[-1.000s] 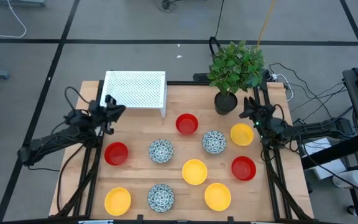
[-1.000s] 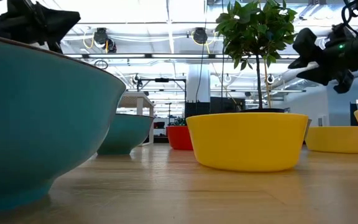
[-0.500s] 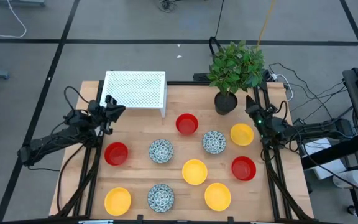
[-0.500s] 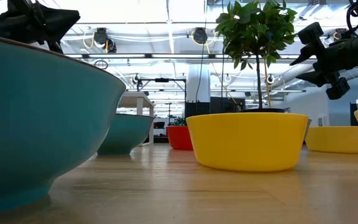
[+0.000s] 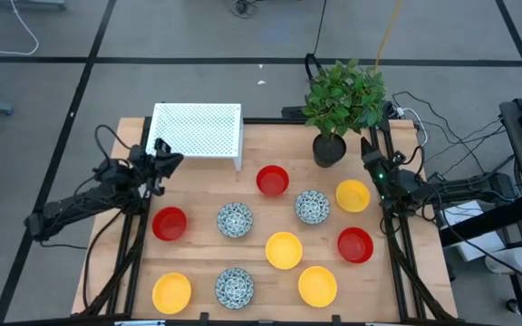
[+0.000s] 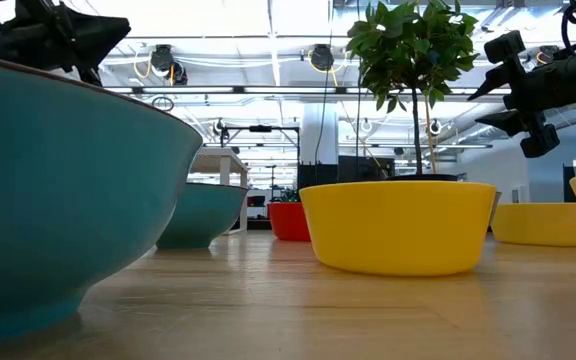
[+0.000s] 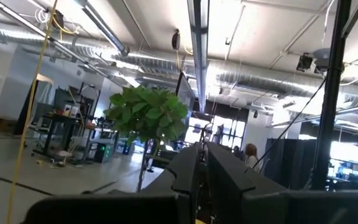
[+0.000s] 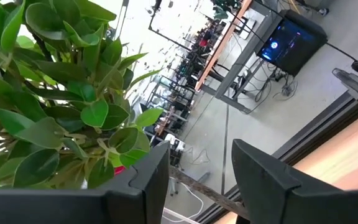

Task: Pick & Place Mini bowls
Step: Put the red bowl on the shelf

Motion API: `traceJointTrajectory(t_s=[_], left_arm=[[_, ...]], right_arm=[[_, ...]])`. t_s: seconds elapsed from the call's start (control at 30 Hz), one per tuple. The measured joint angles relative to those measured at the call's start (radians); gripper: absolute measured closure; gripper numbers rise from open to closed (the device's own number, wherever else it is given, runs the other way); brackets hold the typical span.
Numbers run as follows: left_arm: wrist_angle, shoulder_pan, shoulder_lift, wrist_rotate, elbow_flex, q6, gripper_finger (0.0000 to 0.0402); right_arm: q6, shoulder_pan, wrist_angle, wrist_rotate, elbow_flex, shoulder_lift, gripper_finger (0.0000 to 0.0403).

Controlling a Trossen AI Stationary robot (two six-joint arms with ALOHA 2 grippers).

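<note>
Right gripper (image 5: 367, 148) now apparently nearer plant (image 5: 343, 95).

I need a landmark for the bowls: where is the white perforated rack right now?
In the high view, the white perforated rack stands at the wooden table's far left edge, beside the left end effector, left of the potted plant.

Even overhead light fell on the surface (image 5: 252, 263) in the high view, leaving faint, short shadows. In the low view, ceiling strip lights (image 6: 268, 20) burned out to white glare, and the nearest teal bowl (image 6: 58, 190) was blurred. The left wrist view was soft, with backlit ceiling fixtures (image 7: 197, 37).
</note>
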Motion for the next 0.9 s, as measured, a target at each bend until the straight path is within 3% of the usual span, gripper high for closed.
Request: traceJointTrajectory(t_s=[0.2,0.3,0.53,0.77,0.9], left_arm=[[-0.082,0.0,0.094,0.008,0.128,0.075,0.0366],[-0.234,0.0,0.163,0.031,0.228,0.123,0.0366],[-0.664,0.0,0.345,0.046,0.453,0.121,0.0366],[-0.93,-0.014,0.498,0.221,0.603,0.034,0.0366],[-1.007,-0.063,0.568,0.288,0.624,-0.045,0.0365]], right_arm=[[-0.107,0.0,0.063,-0.001,0.0,0.0,0.0243],[-0.217,-0.001,0.138,-0.017,0.0,0.0,0.0243],[-0.497,0.0,0.31,-0.218,0.0,0.0,0.0243],[-0.619,0.002,0.279,-0.239,0.041,0.0,0.0243],[-0.702,0.003,0.248,-0.262,0.084,0.0,0.0243]])
